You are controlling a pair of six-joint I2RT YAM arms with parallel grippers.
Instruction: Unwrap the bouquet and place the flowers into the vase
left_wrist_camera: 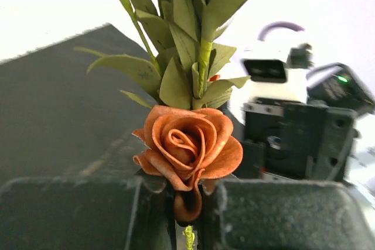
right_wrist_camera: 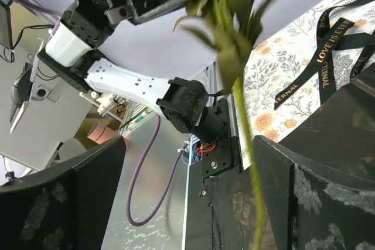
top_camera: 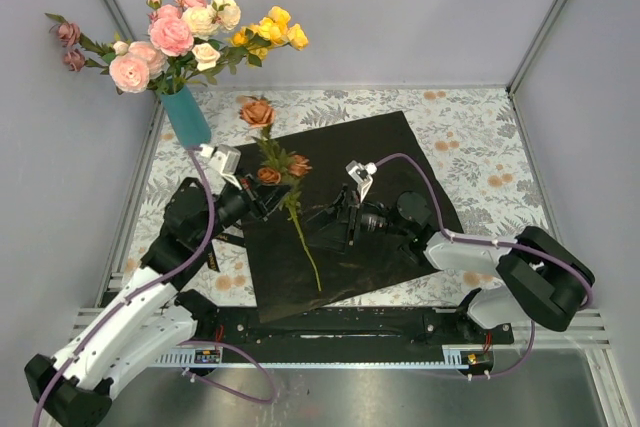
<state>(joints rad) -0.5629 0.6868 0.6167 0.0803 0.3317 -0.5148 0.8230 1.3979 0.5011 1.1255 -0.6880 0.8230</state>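
The vase (top_camera: 186, 115) stands at ten o'clock on the worktop (top_camera: 480, 137), crowded with flowers (top_camera: 175, 32). One rose spray (left_wrist_camera: 187, 147) is held above the black paper (top_camera: 390, 157) at the centre. The left tool (left_wrist_camera: 187, 215) pinches its stem (top_camera: 305, 247) just under a bloom, fingers pressed almost together. Toward three o'clock the right tool (right_wrist_camera: 187, 203) stands spread wide, the stem passing between its fingers, seemingly untouched. The step looks like carrying this last spray. Next, the left tool must lift it clear and swing it toward ten o'clock, stem end down into the vase.

left pincer (left_wrist_camera: 186, 206) | clamped on orange rose (left_wrist_camera: 187, 147) stem | black paper (left_wrist_camera: 53, 103) at left
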